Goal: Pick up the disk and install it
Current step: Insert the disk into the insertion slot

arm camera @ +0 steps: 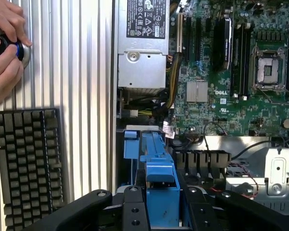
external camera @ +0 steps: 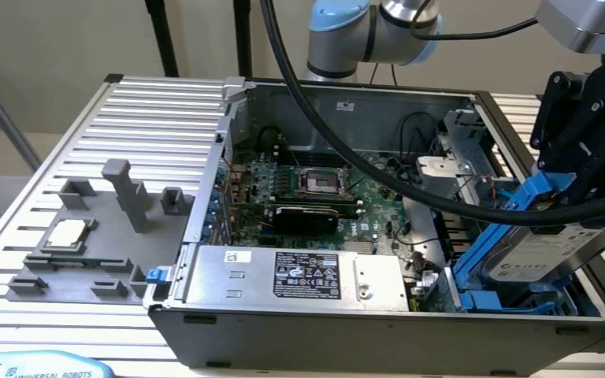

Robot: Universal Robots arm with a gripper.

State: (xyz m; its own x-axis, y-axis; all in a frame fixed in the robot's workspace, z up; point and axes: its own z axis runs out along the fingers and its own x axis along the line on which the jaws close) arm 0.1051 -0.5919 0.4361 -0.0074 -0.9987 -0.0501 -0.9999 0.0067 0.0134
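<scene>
At the exterior view's right end of the open computer case (external camera: 281, 331), the tool (external camera: 567, 206) pinches the disk (external camera: 542, 264) by its blue carrier (external camera: 504, 224), its fingers (arm camera: 132, 207) pressed against the carrier's sides. The disk hangs tilted, with its lower end down among the blue rails of the drive bay (external camera: 484, 302) and its upper end leaning toward the case's rim. Whether it already touches the rails cannot be told. The step in hand looks like seating the disk in that bay. Doing it well probably means taking out the tilt first, so the carrier's long edges line up with the rails. The push should then be straight and slow, because a skewed carrier would likely jam. The grip should hold firm enough that the drive cannot swivel. Thin wires (external camera: 476, 183) lie just beside the bay and could get snagged or trapped under the carrier, so they need watching. The main board (arm camera: 221, 96) and the power supply (arm camera: 142, 48) sit near the bay and should not be touched. A person's hands (arm camera: 5, 43) rest on a round control on the ribbed surface (arm camera: 86, 96), near a keyboard (arm camera: 29, 154).
</scene>
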